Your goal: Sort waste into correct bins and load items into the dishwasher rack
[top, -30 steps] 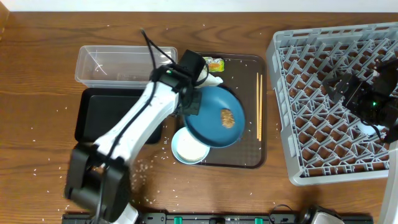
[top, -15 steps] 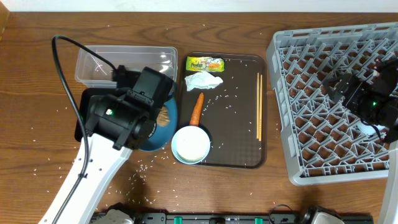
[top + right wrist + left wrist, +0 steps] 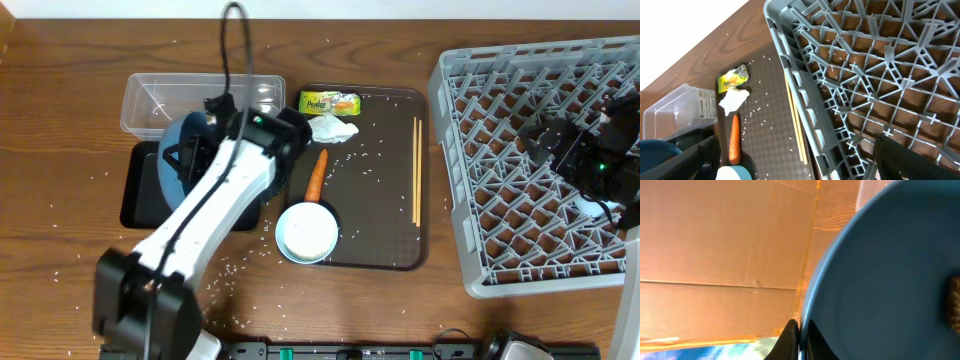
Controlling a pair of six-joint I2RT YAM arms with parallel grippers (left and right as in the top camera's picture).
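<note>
My left gripper [image 3: 207,138] is shut on the rim of the big blue plate [image 3: 172,165] and holds it tilted steeply on edge over the black tray [image 3: 138,200], beside the clear tub [image 3: 150,100]. In the left wrist view the fingers [image 3: 799,339] pinch the plate's rim [image 3: 880,275], and the brown food lump [image 3: 954,302] clings at the right edge. The carrot [image 3: 316,172], napkin [image 3: 328,127], wrapper [image 3: 330,102], chopsticks [image 3: 417,170] and white bowl [image 3: 307,232] lie on the brown serving tray [image 3: 385,245]. My right gripper [image 3: 795,162] is open above the rack [image 3: 520,240]. The cups are not visible.
Rice grains are scattered over the brown tray and on the table by its front left corner [image 3: 235,268]. The right wrist view shows the rack's wall [image 3: 805,100] close beside the chopsticks [image 3: 796,125], the carrot [image 3: 734,140] and the napkin [image 3: 733,99].
My left arm carried the plate off the brown tray to the left over the black tray, then tipped it up on edge. The carrot is uncovered. The right arm has not moved.
</note>
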